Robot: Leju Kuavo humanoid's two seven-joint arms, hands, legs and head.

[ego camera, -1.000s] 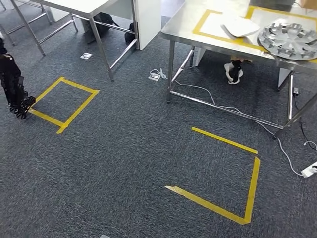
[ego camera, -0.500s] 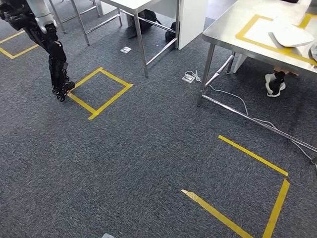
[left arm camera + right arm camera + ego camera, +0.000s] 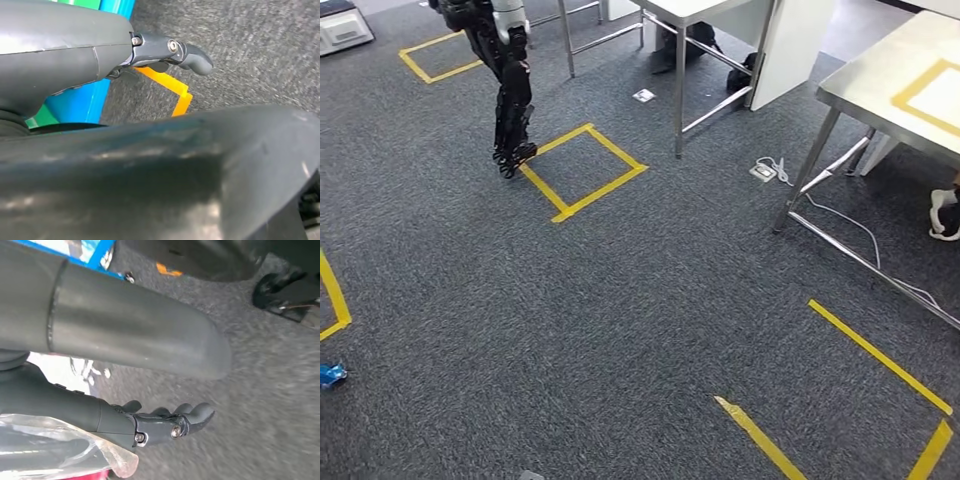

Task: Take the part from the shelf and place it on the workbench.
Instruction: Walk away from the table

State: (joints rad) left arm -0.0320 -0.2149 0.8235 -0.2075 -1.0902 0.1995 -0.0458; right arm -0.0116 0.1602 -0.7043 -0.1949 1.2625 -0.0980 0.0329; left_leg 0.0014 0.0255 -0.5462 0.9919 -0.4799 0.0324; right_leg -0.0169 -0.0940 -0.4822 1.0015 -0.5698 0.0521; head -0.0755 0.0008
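Note:
The steel workbench [image 3: 875, 90] with a yellow tape outline on its top stands at the right edge of the head view. My left hand [image 3: 171, 52] hangs above grey carpet in the left wrist view, its thumb stretched out straight and nothing in its grasp. My right hand [image 3: 170, 422] also hangs over the carpet, its fingers loosely extended and apart, holding nothing.
Another robot's dark legs [image 3: 510, 100] stand at the corner of a yellow tape square [image 3: 584, 170] on the carpet. A white table [image 3: 697, 12] stands behind it. A cable [image 3: 841, 215] trails under the workbench. More tape lines [image 3: 878, 355] lie at the lower right.
The whole picture has slid to the right, so the camera has turned left. The workbench top's silver disc and white tray have left the frame, and the other robot's legs now stand nearer the middle.

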